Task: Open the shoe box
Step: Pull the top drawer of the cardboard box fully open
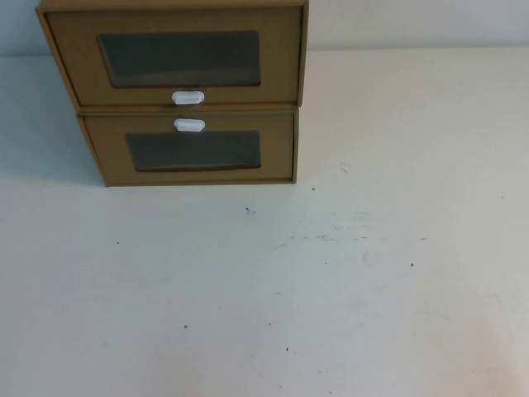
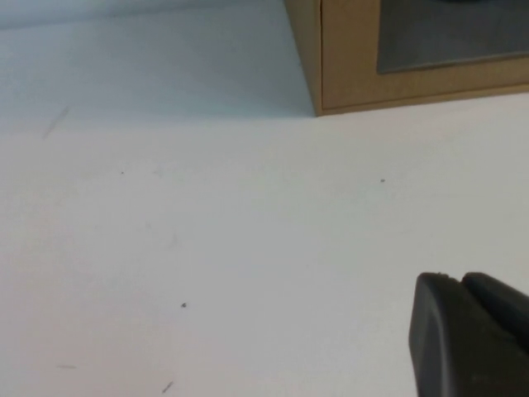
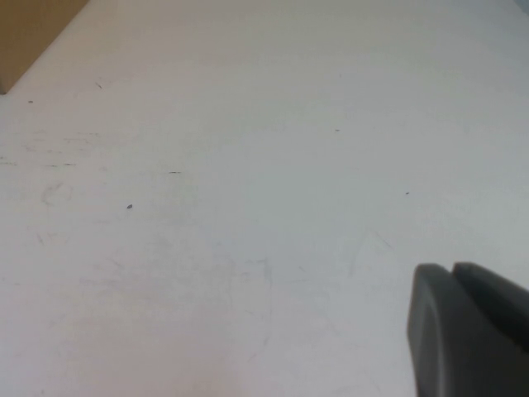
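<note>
Table (image 1: 372,289): white, scuffed, with small dark specks; it fills most of the high view.

Boxes: two brown boxes stand stacked at the far left-centre. The upper box (image 1: 178,54) is cut off by the frame's top edge. The lower box (image 1: 194,149) rests on the table. Both fronts sit flush and closed. Each front has a dark window; the contents cannot be made out.

Handles: the upper handle (image 1: 188,98) and the lower handle (image 1: 189,125) are white tabs, one just above the other at the seam between the boxes.

Left gripper (image 2: 459,285): seen only in its wrist view, partly cut off, over bare table, well short of the lower box's corner. Fingers pressed together, holding nothing.

Right gripper (image 3: 450,271): likewise cropped, over bare table, to the right of the boxes. Fingers pressed together, holding nothing.
</note>
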You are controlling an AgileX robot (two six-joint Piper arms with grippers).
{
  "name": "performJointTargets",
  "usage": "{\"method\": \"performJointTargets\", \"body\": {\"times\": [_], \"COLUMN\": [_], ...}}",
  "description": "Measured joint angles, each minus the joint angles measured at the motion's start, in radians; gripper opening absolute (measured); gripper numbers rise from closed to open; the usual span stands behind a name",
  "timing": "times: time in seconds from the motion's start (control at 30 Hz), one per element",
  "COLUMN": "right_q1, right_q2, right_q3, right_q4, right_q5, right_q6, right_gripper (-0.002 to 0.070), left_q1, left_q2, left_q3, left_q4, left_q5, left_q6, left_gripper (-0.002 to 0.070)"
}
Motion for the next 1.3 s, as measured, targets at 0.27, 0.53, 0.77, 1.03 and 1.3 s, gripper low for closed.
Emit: {"method": "performJointTargets", "body": {"times": [0.27,0.53,0.77,1.03,1.3], "right_q1": [0.0,0.0,0.0,0.0,0.0], "right_q2": [0.0,0.0,0.0,0.0,-0.002], "right_q3": [0.0,0.0,0.0,0.0,0.0], "right_q4": [0.0,0.0,0.0,0.0,0.0], "right_q5": [0.0,0.0,0.0,0.0,0.0], "right_q6": [0.0,0.0,0.0,0.0,0.0], "right_gripper": [-0.0013,-0.0013,-0.0013,-0.0013,-0.0013], "left_q1": [0.0,0.0,0.0,0.0,0.0], "left_q2": [0.0,0.0,0.003,0.276,0.668], "left_q3": [0.0,0.0,-0.037,-0.372,-0.743], "left_q4": [-0.308,-0.551,-0.565,-0.561,-0.588], "left_q5": [-0.105,-0.209,-0.159,0.1,0.312], "left_q6": [-0.064,-0.121,-0.097,0.082,0.325], "left_gripper": [-0.0005,-0.0005,-0.0005,-0.0005,-0.0005]}}
